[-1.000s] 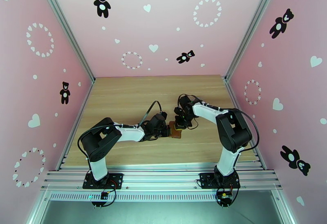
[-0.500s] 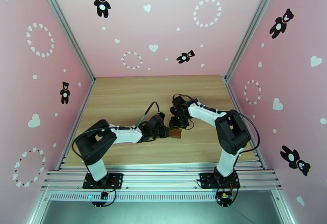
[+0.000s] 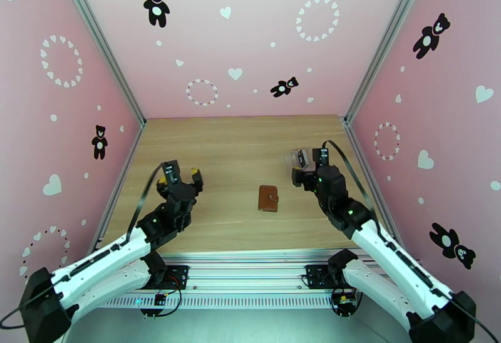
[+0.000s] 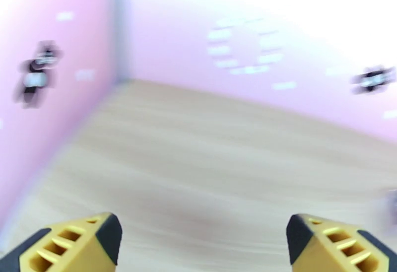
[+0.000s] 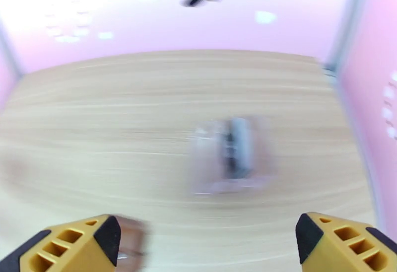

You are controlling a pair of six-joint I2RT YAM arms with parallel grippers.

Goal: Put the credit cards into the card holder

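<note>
The card holder (image 3: 268,198), a small brown wallet, lies shut with its snap tab across it near the middle of the wooden table (image 3: 238,144), and nothing touches it. It also shows as a brown blur (image 5: 132,240) by the right gripper's left finger in the right wrist view. The credit cards are out of view. My left gripper (image 3: 180,176) hovers well to the wallet's left, open and empty, with its yellow fingertips (image 4: 106,233) wide apart. My right gripper (image 3: 309,166) is to the wallet's right and slightly behind it, also open and empty (image 5: 208,236).
A clear plastic case (image 3: 299,158) lies just beyond the right gripper and appears blurred (image 5: 231,156) ahead of its fingers. Pink walls (image 3: 94,119) with aluminium posts enclose the table on three sides. Bare wood (image 4: 208,169) stretches ahead of the left gripper.
Both grippers were together at the wallet a second ago. They have opened and pulled back, the left one to the left and the right one to the right, leaving the wallet lying alone.
</note>
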